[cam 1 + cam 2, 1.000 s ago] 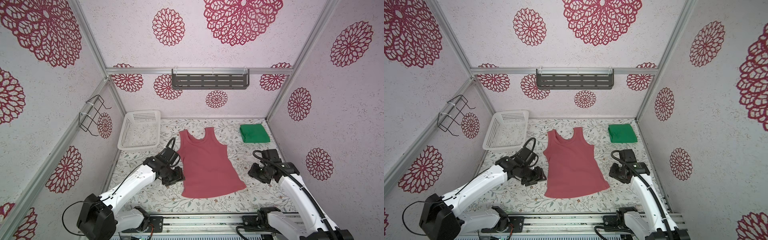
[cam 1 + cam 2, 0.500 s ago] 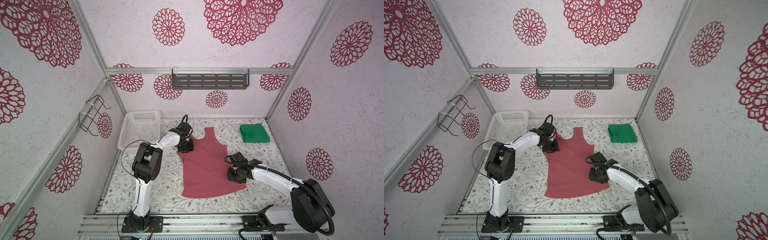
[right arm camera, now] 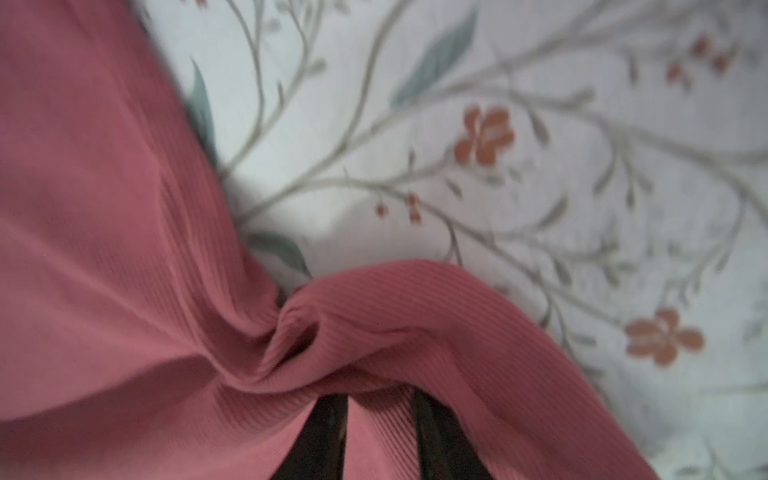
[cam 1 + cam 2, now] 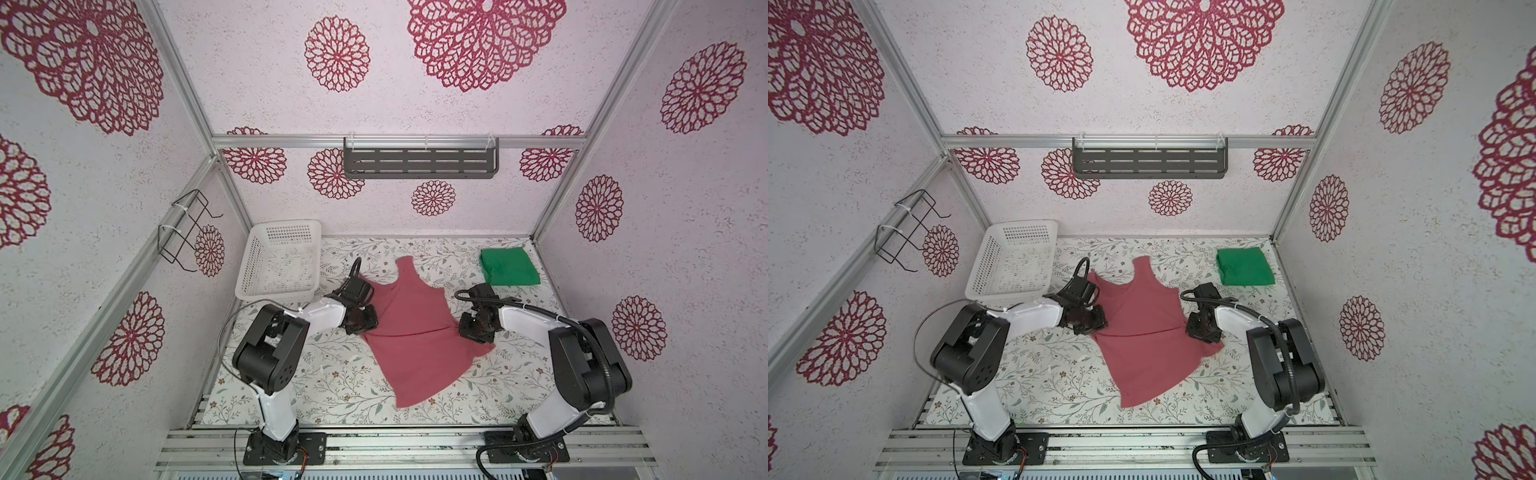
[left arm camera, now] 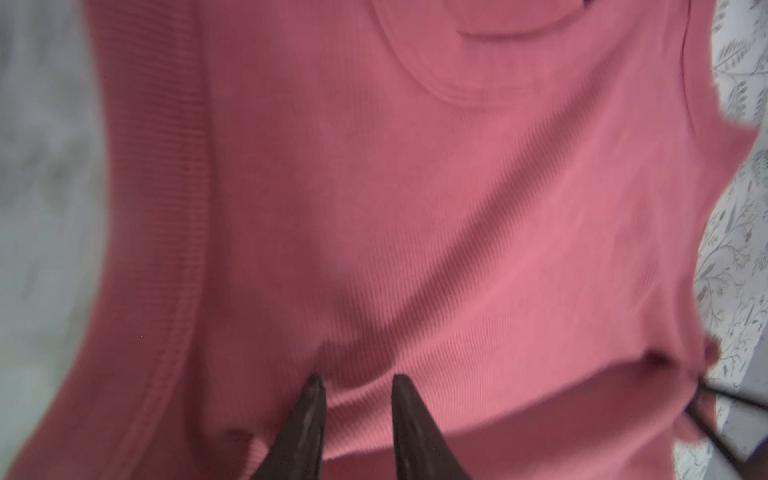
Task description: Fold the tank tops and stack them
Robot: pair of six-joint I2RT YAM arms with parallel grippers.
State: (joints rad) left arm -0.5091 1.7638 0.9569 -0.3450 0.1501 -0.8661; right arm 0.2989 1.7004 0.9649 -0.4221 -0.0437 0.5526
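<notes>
The counter [image 4: 332,374] holds a basket [image 4: 250,266] back left and a green top [image 4: 510,272] back right. A pink top [image 4: 415,353] lies in the middle.

Pink-red tank top [image 4: 415,345]: dusty pink-red, fine ribbed knit; green tank top [image 4: 510,267]: plain bright green. Table cover [image 4: 332,386] is white with grey-green leafy sprigs and small orange-red flowers; walls [image 4: 415,104] are pale speckled pink-white with crimson lace-like rosettes. Basket [image 4: 249,266] white with a perforated grid, shelf [image 4: 419,163] dark grey, wire rack [image 4: 187,237] black, left arm [image 4: 320,316] and right arm [image 4: 523,322] white with black joints.
</notes>
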